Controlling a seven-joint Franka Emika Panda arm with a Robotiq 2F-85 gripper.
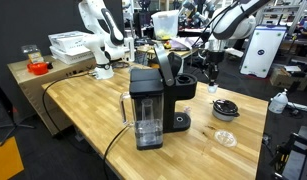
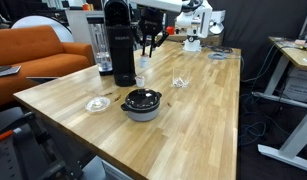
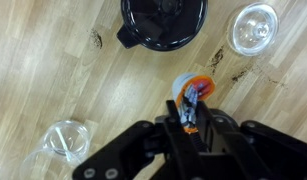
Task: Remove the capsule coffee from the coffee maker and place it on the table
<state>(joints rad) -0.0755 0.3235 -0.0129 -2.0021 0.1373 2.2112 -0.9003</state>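
Capsule (image 3: 196,87) — small, round, orange-rimmed with a pale top — sits clamped in the end effector (image 3: 190,116); below it, plank-striped wooden desk (image 3: 53,70); ahead, a glossy black round vessel (image 3: 163,20).

In the wrist view, the gripper (image 3: 190,120) runs off the bottom edge, and its fingers (image 3: 177,126) cover the lower part of the capsule (image 3: 196,86). A round black container (image 3: 163,20) is cut by the top edge.

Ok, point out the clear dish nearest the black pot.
The clear dish at the wrist view's top right, beside the black pot; the other lies lower left.
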